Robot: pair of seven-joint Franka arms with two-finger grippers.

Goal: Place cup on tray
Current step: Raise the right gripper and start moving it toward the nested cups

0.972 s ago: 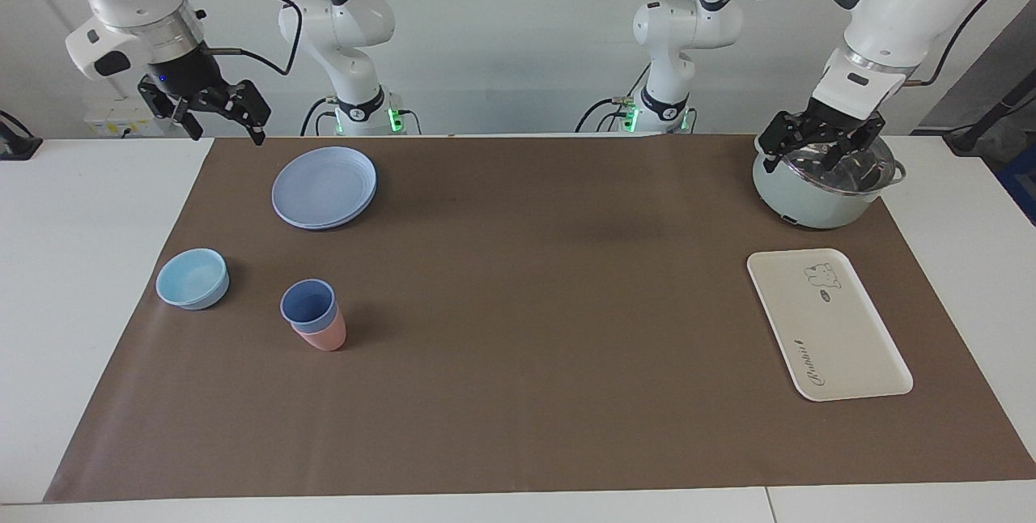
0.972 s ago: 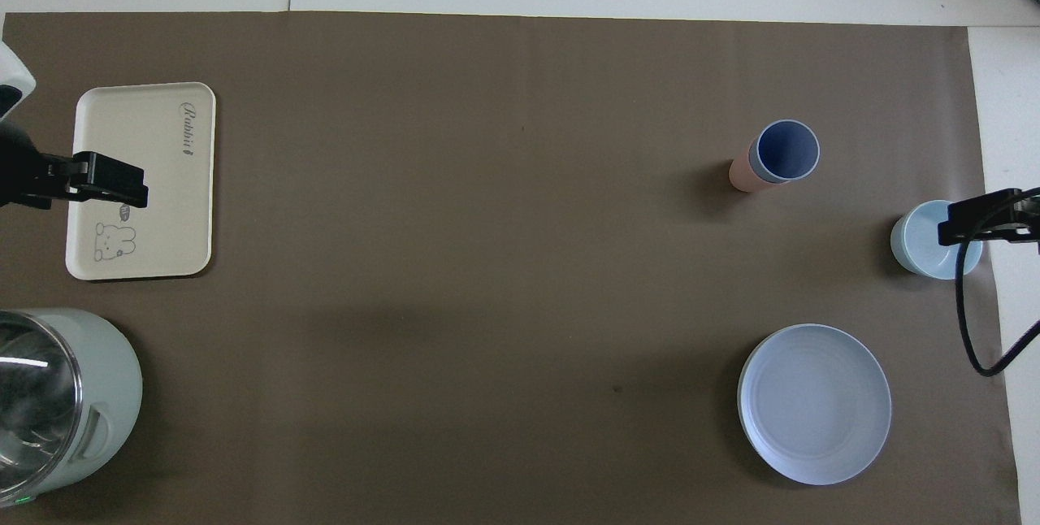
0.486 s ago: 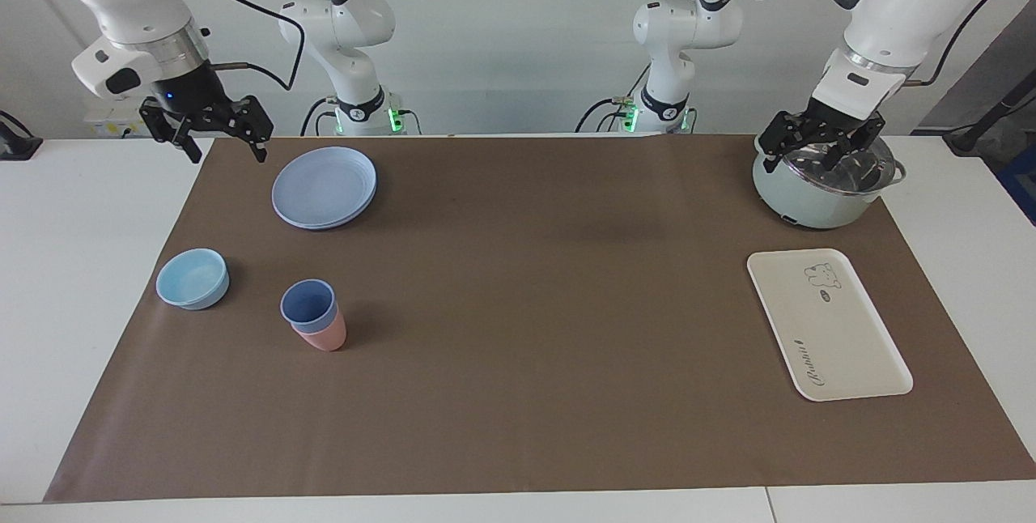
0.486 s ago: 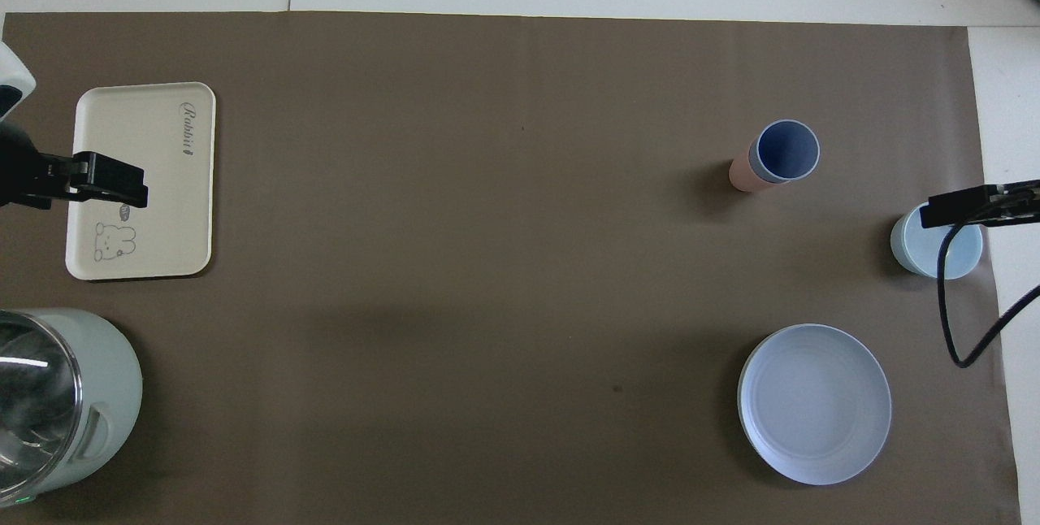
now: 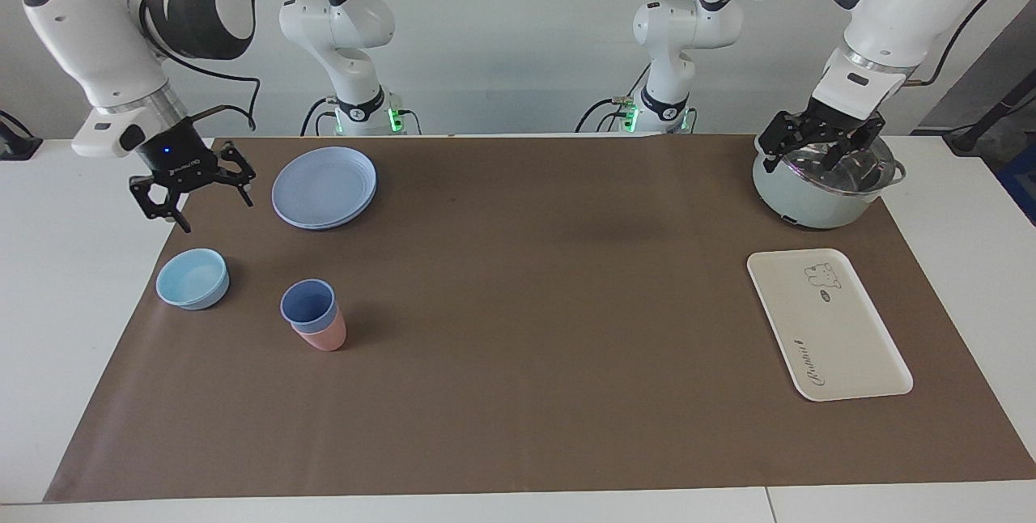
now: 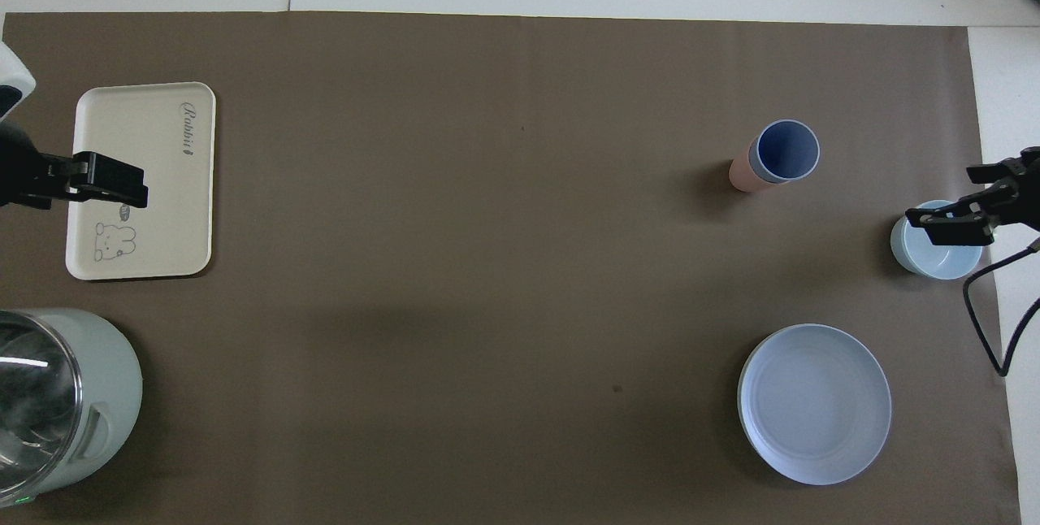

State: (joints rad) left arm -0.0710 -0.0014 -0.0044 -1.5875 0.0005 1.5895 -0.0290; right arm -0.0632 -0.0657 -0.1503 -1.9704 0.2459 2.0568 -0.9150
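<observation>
The cup (image 5: 308, 304), periwinkle blue, stands upright nested in a pink cup (image 5: 325, 336) of like size, so only the lower part of the pink one shows below it. Its inside looks empty in the overhead view. The stacked pair stands on the brown mat (image 5: 518, 361) toward the right arm's end of the worktop (image 5: 65, 280), farther from the robots than the round blue plate (image 5: 324, 186) and beside the low light-blue bowl (image 5: 193, 278), which also looks empty. The plate lies bare, nearer to the robots than both.

The tray (image 5: 834, 337) lies flat toward the left arm's end of the worktop, well apart from the cup. Nothing rests on it; its bear drawing is at the end nearer the robots and its cursive lettering at the other end. Nearer to the robots than the tray stands a pale green pot (image 5: 809, 203) with a metal-rimmed glass lid.

The right hand (image 5: 194, 203) hangs in the air, pointing down, over the mat's edge near the bowl; its fingers are spread apart and hold nothing. In the overhead view it overlaps the bowl's rim, but the facing view shows it raised clear of the bowl.

The left hand (image 5: 817, 152) hangs in the air near the tray, its arm waiting there. Its fingers also appear spread, with nothing between them.
</observation>
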